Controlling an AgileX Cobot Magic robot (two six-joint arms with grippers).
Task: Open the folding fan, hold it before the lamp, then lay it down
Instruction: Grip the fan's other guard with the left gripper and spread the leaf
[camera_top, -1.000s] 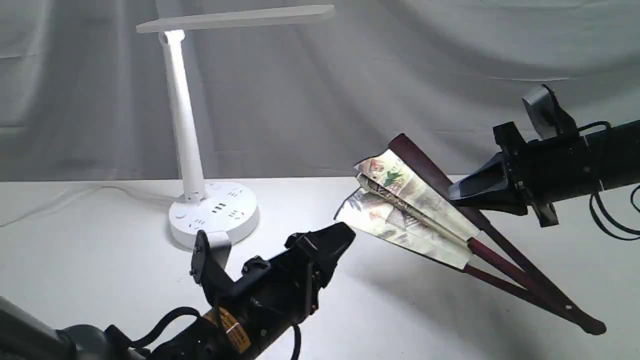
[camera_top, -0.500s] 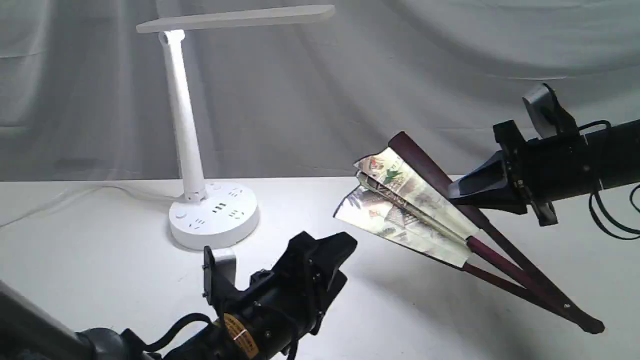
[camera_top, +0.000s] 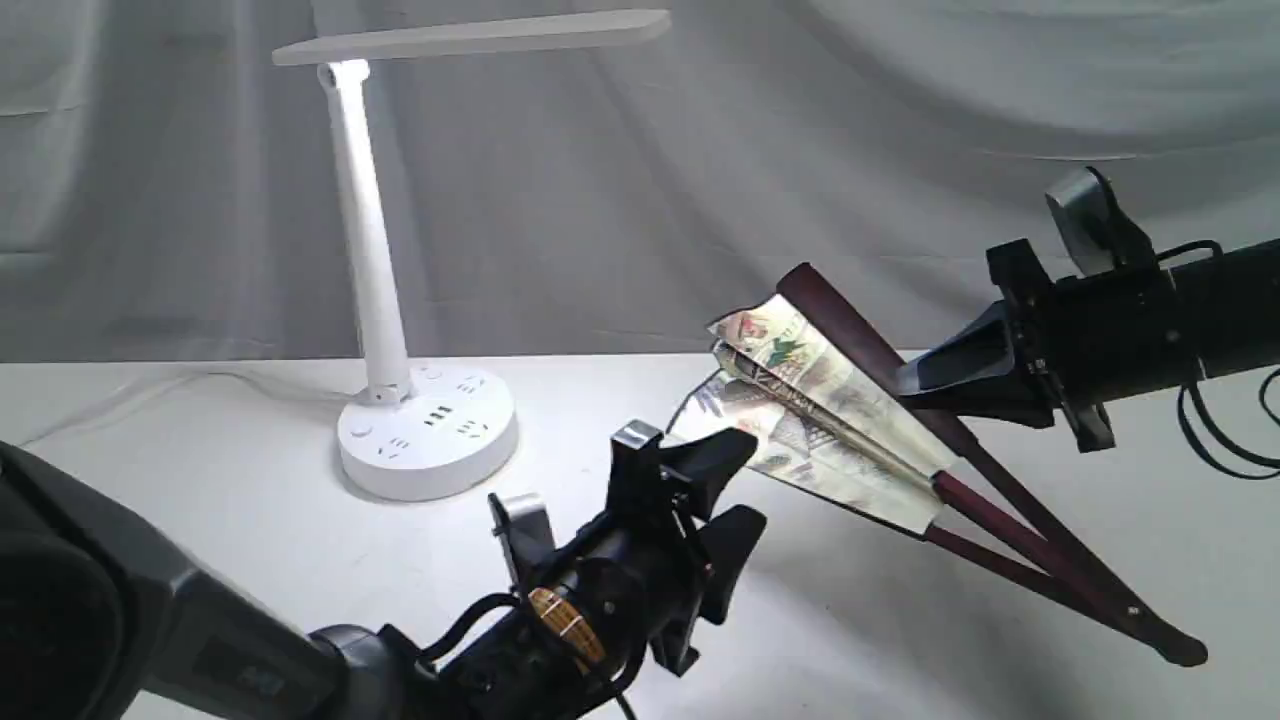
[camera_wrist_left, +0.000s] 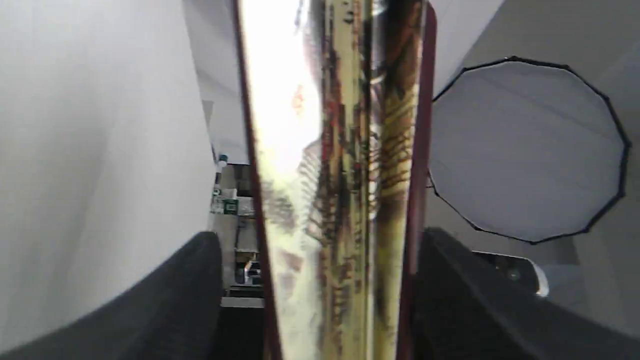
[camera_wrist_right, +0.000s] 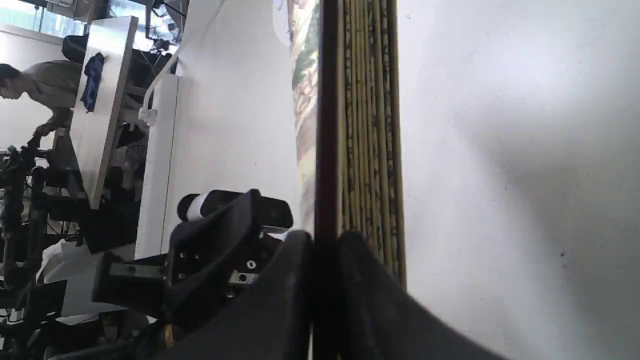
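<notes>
Left gripper (camera_top: 745, 482): jaws wide, holding nothing, set either side of the loose pleats of the folding fan (camera_top: 820, 410). Right gripper (camera_top: 905, 385): pinched on the fan's far maroon guard. Fan partly spread over table (camera_top: 200, 520), right of lamp (camera_top: 425, 435). Grey backdrop cloth (camera_top: 900, 100) far behind.

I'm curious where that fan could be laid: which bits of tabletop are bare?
The table is bare left of the lamp, and again between the left gripper and the ribs of the fan. The middle is crowded: the open left gripper straddles the fan, which the right gripper clamps.
</notes>
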